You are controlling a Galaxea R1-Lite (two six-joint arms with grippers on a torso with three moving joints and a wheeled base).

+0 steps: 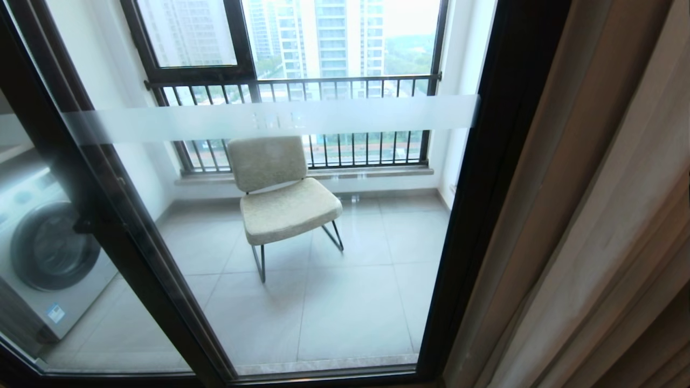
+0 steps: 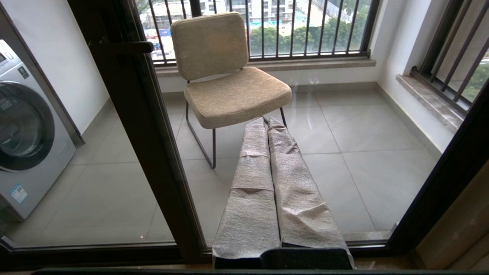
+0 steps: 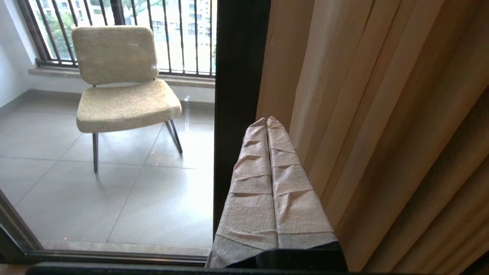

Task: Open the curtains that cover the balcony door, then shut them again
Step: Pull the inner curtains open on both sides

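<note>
Rightward, curtains (image 1: 582,215) bunch (gripper (image 3: 266,121) near their edge), balcony door (image 1: 302,226) uncovered.

No legible text. The balcony door (image 1: 302,258) carries faint characters on its frosted band; the washing machine (image 1: 48,253) bears an unreadable sticker.

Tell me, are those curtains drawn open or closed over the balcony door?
Open. The curtains hang bunched in folds at the right, leaving the balcony door glass uncovered, chair visible through it.
</note>
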